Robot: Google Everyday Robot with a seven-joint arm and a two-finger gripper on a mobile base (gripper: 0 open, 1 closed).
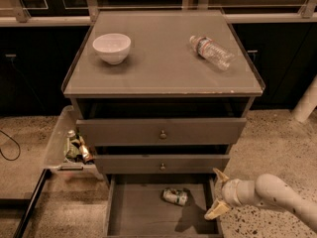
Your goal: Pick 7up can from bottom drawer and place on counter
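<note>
Status: gripper (218, 193) sits low at 5 o'clock in the camera view, over the right wall of the bottom drawer (132, 214), toward its front end. Jaws spread wide, one tip up and one tip down, nothing between them. White arm (277, 195) comes in from 4 o'clock.

7up can (175, 196) lies on its side on the drawer floor, toward the back, right of centre. It's at 9 o'clock from the gripper, near but apart, no contact. A shadow falls on the floor between the two.

Bottom drawer is pulled out. Above it, the middle drawer (161, 163) and top drawer (161, 131), both knobbed, show dark gaps over their fronts.

On the counter surface (158, 73): white bowl (112, 47) at 10 o'clock, upright; clear water bottle (211, 51) at 2 o'clock, on its side, cap pointing to 10 o'clock. The two are well apart.

Plastic bin (55, 148) sits at 9 o'clock of the middle drawer, just beside it, with small items inside; can't tell what they are.
</note>
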